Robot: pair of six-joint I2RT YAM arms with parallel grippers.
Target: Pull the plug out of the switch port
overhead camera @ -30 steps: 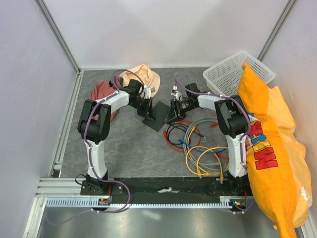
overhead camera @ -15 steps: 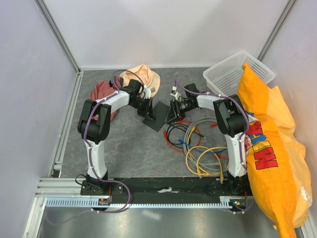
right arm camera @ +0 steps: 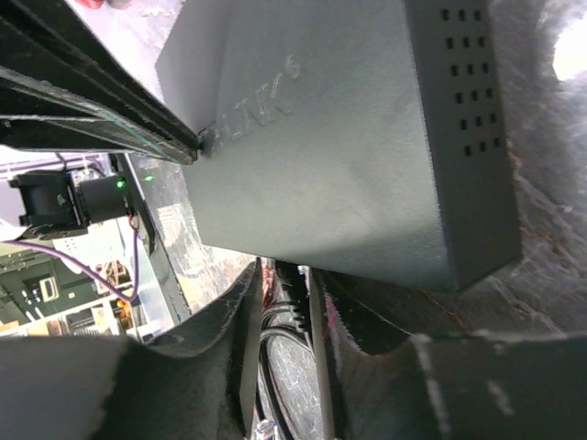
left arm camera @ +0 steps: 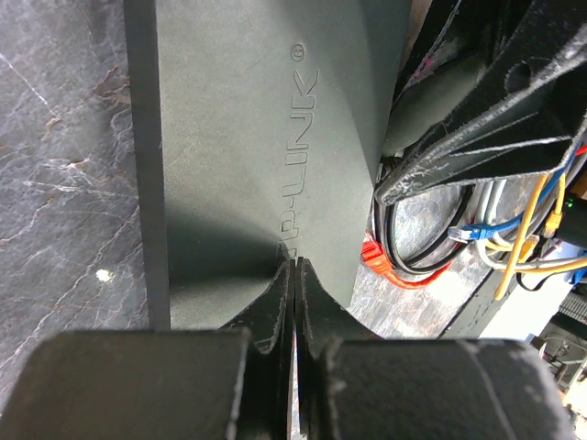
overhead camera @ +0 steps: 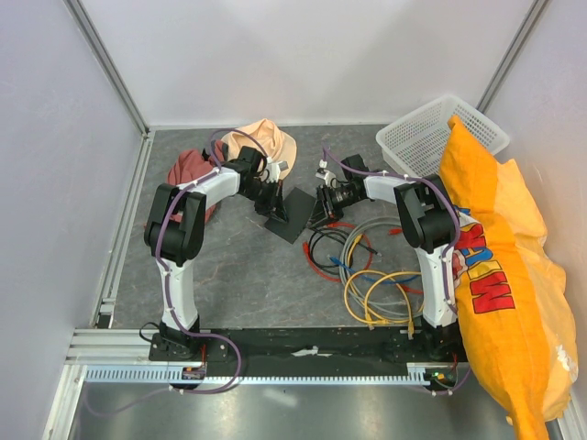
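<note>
The switch is a flat matte black box lying on the grey table between my two grippers. My left gripper is shut and empty, and its tips rest on the switch's top. My right gripper is at the switch's opposite edge. In the right wrist view its jaws stand narrowly apart on either side of a black ribbed plug under the switch's edge. The plug lies against one finger, with a gap to the other. The port itself is hidden.
A pile of grey, yellow, black and red cables lies near the right arm. A peach hat and a red cloth lie at the back left. A white basket and a large orange bag are at the right.
My right gripper has closed further. The left gripper and the switch have not moved.
</note>
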